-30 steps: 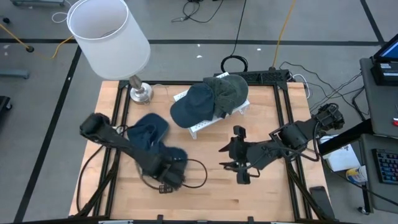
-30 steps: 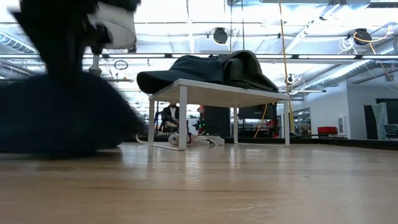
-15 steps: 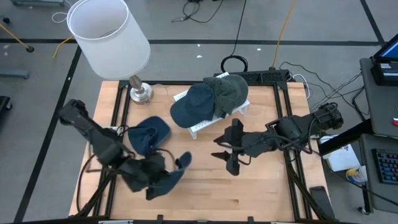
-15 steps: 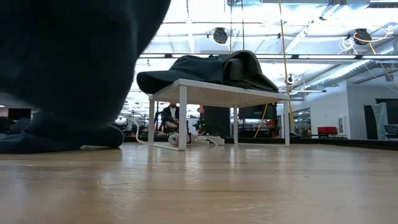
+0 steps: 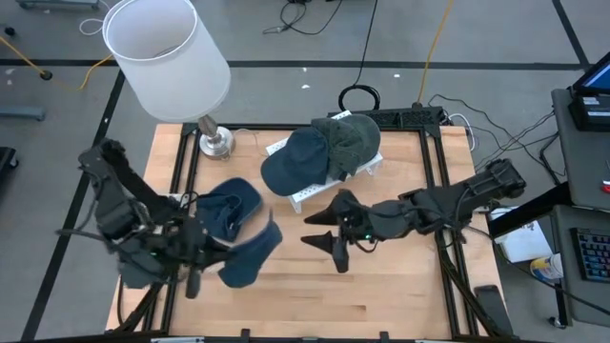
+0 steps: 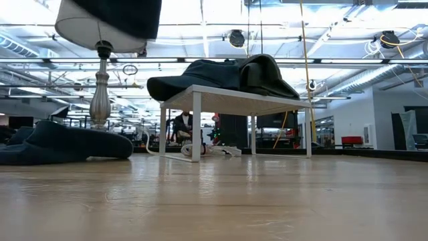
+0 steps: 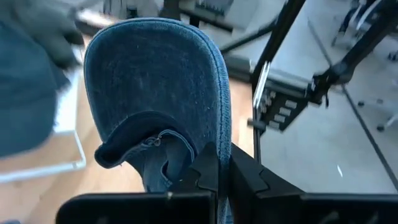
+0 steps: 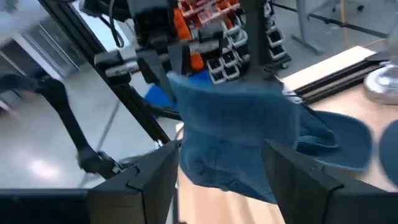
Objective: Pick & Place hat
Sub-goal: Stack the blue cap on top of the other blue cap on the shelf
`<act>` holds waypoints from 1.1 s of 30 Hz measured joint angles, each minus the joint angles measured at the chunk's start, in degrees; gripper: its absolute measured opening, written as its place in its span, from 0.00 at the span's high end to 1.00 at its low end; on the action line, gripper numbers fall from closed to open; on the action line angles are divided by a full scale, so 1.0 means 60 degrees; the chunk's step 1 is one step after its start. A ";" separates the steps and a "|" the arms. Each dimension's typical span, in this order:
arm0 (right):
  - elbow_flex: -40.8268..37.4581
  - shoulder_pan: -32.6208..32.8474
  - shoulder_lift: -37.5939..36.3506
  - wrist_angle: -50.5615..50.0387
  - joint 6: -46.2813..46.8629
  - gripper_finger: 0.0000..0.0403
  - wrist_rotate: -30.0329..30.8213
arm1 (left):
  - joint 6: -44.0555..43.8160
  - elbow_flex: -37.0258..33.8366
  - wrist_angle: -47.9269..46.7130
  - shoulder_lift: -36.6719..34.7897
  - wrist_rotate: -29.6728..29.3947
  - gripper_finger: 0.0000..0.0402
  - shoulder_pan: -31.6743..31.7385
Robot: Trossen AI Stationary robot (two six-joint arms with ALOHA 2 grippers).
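Note:
My left gripper (image 5: 203, 255) is shut on a blue denim hat (image 5: 250, 254) and holds it up over the table's near left part. The low view shows the hat's lower edge (image 6: 120, 13) hanging at the top. My right gripper (image 5: 326, 243) stands open a short way to the right of this hat, pointing at it, its fingers (image 8: 155, 171) apart with nothing between them. A second blue hat (image 5: 229, 202) lies flat on the table. Two more hats (image 5: 324, 151), one blue and one dark green, rest on a white rack (image 5: 310, 193). My left gripper pinches the hat's edge at one side (image 7: 210, 149), close to where the brim meets the crown, between its two shut fingers. The fingers come from the table's left side, slanting a little downward. The hat is lifted clear of the table, its brim (image 7: 155, 68) standing out beyond the fingertips.
A table lamp with a white shade (image 5: 167, 52) stands on its metal foot (image 5: 215, 143) at the far left corner. The white rack takes up the far middle. Bare wood (image 5: 381, 305) lies along the near edge. Cables and a monitor lie off the table's right side.
My left gripper has risen and swung toward the table's left edge, tipping from pointing down to nearly level. It has carried the hat off the table, clear of the hat lying there. My right gripper has moved left toward the lifted hat and rolled.

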 joint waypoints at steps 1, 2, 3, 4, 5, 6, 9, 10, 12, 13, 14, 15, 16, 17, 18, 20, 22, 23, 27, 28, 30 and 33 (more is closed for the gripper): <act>-0.0250 -0.0011 0.0001 0.0397 0.0092 0.45 -0.0027 | 0.0127 0.0004 0.0036 -0.0088 -0.0325 0.98 -0.0185; -0.0500 -0.0038 0.0009 0.0821 0.0199 0.45 -0.0034 | 0.0287 0.0004 0.0065 -0.0180 -0.0661 0.98 -0.0378; -0.0728 -0.0052 0.0011 0.1199 0.0295 0.45 -0.0048 | 0.0453 0.0004 0.0088 -0.0253 -0.1020 0.98 -0.0559; -0.0932 -0.0056 0.0011 0.1526 0.0312 0.45 -0.0044 | 0.0593 0.0004 0.0131 -0.0321 -0.1394 0.98 -0.0741; -0.1154 -0.0060 0.0011 0.1903 0.0323 0.45 -0.0044 | 0.0738 0.0004 0.0207 -0.0380 -0.1760 0.98 -0.0913; -0.1367 -0.0060 0.0008 0.2261 0.0327 0.45 -0.0046 | 0.0935 0.0004 0.0327 -0.0440 -0.2074 0.98 -0.1056; -0.1996 -0.0033 0.0008 0.3293 0.0329 0.45 -0.0281 | 0.1578 0.0007 0.0821 -0.0562 -0.3008 0.98 -0.1402; -0.2202 -0.0024 0.0008 0.3697 0.0333 0.45 -0.0315 | 0.1867 0.0007 0.1050 -0.0590 -0.3286 0.98 -0.1488; -0.2596 -0.0027 0.0009 0.4550 0.0330 0.45 -0.0311 | 0.2519 0.0007 0.1554 -0.0609 -0.3801 0.98 -0.1652; -0.2789 -0.0027 0.0007 0.4956 0.0335 0.45 -0.0313 | 0.2875 0.0007 0.1836 -0.0612 -0.4057 0.98 -0.1722; -0.2969 -0.0030 0.0004 0.5333 0.0335 0.45 -0.0310 | 0.3227 0.0007 0.2107 -0.0612 -0.4284 0.98 -0.1788; -0.3153 -0.0033 0.0007 0.5724 0.0332 0.45 -0.0310 | 0.3560 0.0007 0.2373 -0.0612 -0.4480 0.98 -0.1839; -0.3326 -0.0034 0.0005 0.6069 0.0335 0.45 -0.0312 | 0.3881 0.0007 0.2646 -0.0609 -0.4639 0.98 -0.1873; -0.3475 -0.0034 0.0006 0.6407 0.0331 0.45 -0.0310 | 0.4196 0.0008 0.2931 -0.0604 -0.4762 0.98 -0.1904; -0.3581 -0.0048 0.0005 0.6671 0.0334 0.45 -0.0314 | 0.4488 0.0011 0.3216 -0.0601 -0.4882 0.98 -0.1917; -0.3700 -0.0068 0.0006 0.6961 0.0331 0.45 -0.0313 | 0.5155 0.0010 0.3849 -0.0594 -0.5039 0.98 -0.1914; -0.3723 -0.0127 0.0004 0.7069 0.0333 0.44 -0.0321 | 0.5971 0.0011 0.4573 -0.0594 -0.5067 0.98 -0.1891; -0.3727 -0.0165 -0.0002 0.7118 0.0338 0.43 -0.0321 | 0.6423 0.0011 0.4984 -0.0588 -0.5090 0.98 -0.1855; -0.3730 -0.0469 -0.0296 0.7061 0.0817 0.38 -0.0670 | 0.8413 0.0011 0.6628 -0.0580 -0.4870 0.98 -0.1591; -0.3730 -0.0585 -0.0402 0.7050 0.0997 0.37 -0.0944 | 0.8903 0.0011 0.7024 -0.0580 -0.4755 0.98 -0.1504; -0.3730 -0.0797 -0.0589 0.7017 0.1309 0.33 -0.1539 | 0.9752 0.0011 0.7719 -0.0580 -0.4470 0.98 -0.1298; -0.3730 -0.1079 -0.0849 0.6911 0.1572 0.29 -0.2230 | 1.0809 0.0011 0.8731 -0.0580 -0.3785 0.98 -0.0935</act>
